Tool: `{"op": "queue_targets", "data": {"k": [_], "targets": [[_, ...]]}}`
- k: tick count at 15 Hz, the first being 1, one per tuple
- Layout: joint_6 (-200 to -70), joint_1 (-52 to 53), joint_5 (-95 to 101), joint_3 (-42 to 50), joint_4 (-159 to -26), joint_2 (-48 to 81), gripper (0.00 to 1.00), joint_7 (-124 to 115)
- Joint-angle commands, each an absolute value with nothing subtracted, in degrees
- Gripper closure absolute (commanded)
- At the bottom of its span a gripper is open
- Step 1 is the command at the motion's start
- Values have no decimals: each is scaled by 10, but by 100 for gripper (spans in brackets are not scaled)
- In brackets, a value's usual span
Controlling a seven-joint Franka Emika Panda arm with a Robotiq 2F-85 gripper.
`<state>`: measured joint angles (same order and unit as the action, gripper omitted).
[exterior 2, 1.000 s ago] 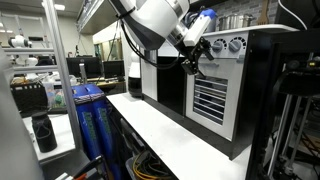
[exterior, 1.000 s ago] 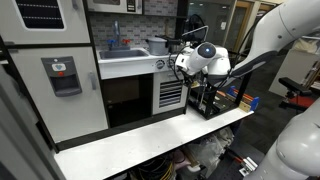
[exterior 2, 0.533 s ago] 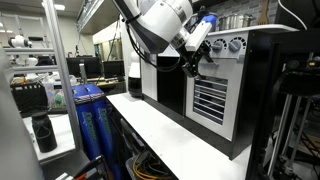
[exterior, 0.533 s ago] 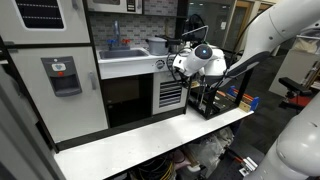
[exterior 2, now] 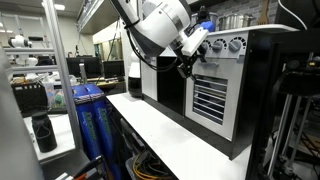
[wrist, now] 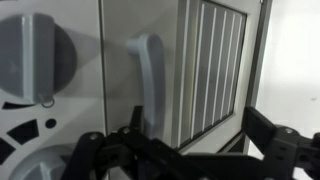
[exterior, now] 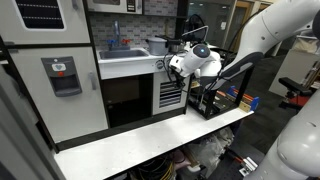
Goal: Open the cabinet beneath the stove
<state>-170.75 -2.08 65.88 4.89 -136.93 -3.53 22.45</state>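
The cabinet (exterior: pixel 172 93) is the small white-framed door with a slatted window, under the stove's strip of silver knobs (exterior: pixel 160 63). It is shut in both exterior views (exterior 2: pixel 212 100). My gripper (exterior: pixel 178 68) hovers in front of the door's upper edge, just below the knobs (exterior 2: pixel 228 45), and also shows in an exterior view (exterior 2: pixel 185 62). In the wrist view the slatted window (wrist: pixel 215 70) and a grey door handle (wrist: pixel 150 75) stand close ahead. My gripper (wrist: pixel 180 150) is open, its dark fingers spread either side and holding nothing.
A wider dark open compartment (exterior: pixel 125 98) lies beside the cabinet, then a tall white door with a grey dispenser (exterior: pixel 65 75). The sink with faucet (exterior: pixel 118 48) is on top. The white table (exterior: pixel 150 140) runs along the front, and a black rack (exterior: pixel 215 98) stands beside the kitchen.
My gripper has shifted a little closer to the cabinet front, near the knob strip. The door has not moved.
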Motion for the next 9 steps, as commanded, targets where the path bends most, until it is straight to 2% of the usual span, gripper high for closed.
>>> {"op": "queue_targets", "data": {"k": [1,9], "targets": [[-1703,-7,597,45,-1398,-56,0,270],[-1646,22,477,45,-1454,-119,0,338]]}}
